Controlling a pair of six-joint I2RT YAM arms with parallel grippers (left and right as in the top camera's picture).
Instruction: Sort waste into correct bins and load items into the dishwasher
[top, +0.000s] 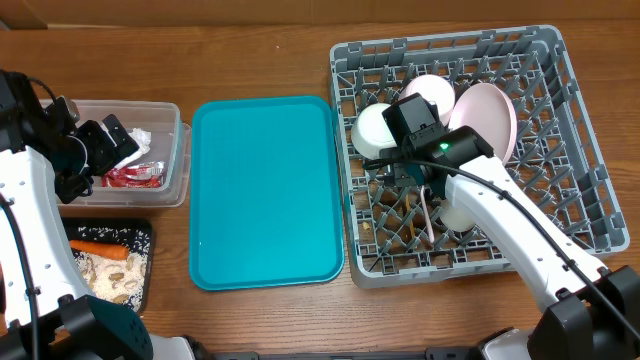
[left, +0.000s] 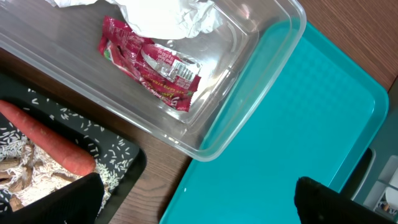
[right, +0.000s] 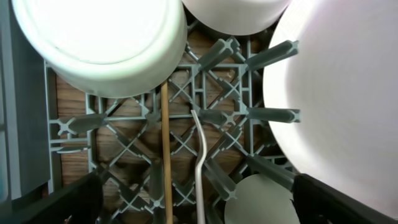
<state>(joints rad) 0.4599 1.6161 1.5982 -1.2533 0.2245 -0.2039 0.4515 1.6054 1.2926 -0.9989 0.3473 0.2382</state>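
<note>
My left gripper (top: 112, 148) (left: 199, 208) hangs open over the clear tub (top: 178, 150), nothing between its fingers. The tub (left: 249, 106) holds a red wrapper (left: 149, 65) and a crumpled napkin (left: 174, 15). A carrot (left: 46, 137) lies with rice and scraps in the black tray. My right gripper (top: 412, 178) (right: 199, 208) is open, above the grey rack (top: 560, 190). Below it lie a chopstick (right: 166, 155) and the fork's handle (right: 199, 162). White bowls (right: 106, 37), a pink plate (right: 342, 93) and a white cup (right: 258, 202) surround them.
The teal serving tray (top: 265, 190) lies bare between the bins and the rack. The rack's upright pegs (right: 273, 115) stand below my right fingers. My right arm (top: 520, 240) crosses the rack's front edge.
</note>
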